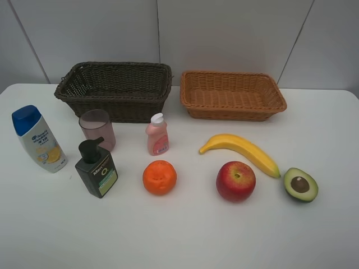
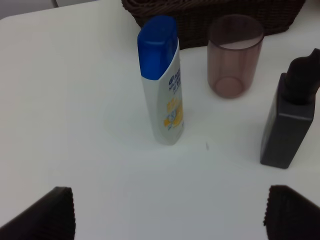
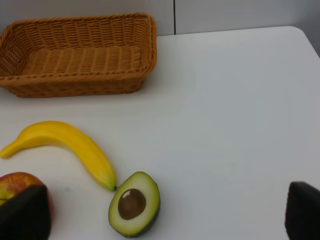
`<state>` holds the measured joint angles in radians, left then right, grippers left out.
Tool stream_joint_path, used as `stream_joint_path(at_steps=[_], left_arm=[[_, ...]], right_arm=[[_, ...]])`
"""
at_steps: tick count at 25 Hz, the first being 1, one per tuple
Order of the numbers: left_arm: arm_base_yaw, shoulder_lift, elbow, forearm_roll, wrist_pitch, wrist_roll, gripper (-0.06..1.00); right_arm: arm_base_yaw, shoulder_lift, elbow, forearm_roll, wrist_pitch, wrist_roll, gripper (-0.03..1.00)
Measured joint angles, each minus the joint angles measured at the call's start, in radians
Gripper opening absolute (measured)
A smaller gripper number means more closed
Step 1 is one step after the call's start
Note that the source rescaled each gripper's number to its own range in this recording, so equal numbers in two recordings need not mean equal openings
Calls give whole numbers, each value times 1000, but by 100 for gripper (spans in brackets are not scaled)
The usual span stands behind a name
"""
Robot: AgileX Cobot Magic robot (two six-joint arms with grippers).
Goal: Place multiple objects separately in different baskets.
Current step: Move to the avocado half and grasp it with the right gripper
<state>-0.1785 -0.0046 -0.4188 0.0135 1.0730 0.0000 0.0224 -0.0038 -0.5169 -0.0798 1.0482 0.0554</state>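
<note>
Lab setup: white table (image 1: pixel 179 235), panelled wall (image 1: pixel 224 33)

Bright even light, soft shadows, slight blur

On the near side of the orange (image 1: pixel 160 177) the tabletop (image 1: pixel 179 235) is bare and wide open. To its left the dark pump bottle (image 1: pixel 96 169), pink cup (image 1: pixel 97 130) and shampoo bottle (image 1: pixel 39 140) stand close together. Just behind it stands the small pink bottle (image 1: pixel 157 135). Farther back the dark basket (image 1: pixel 112 106) and light basket (image 1: pixel 233 114) block the way. To its right, past an open gap, the apple (image 1: pixel 235 181), banana (image 1: pixel 241 150) and avocado half (image 1: pixel 300 185) crowd together.
</note>
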Motion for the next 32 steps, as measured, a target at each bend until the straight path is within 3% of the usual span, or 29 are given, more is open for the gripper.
stream_joint_path(at_steps=[22,32], left_arm=[[0,0,0,0,0,0,100],[0,0,0,0,0,0,100]], right_arm=[[0,9,0,0,0,0,100],[0,294,-42,46,-45,0,100]])
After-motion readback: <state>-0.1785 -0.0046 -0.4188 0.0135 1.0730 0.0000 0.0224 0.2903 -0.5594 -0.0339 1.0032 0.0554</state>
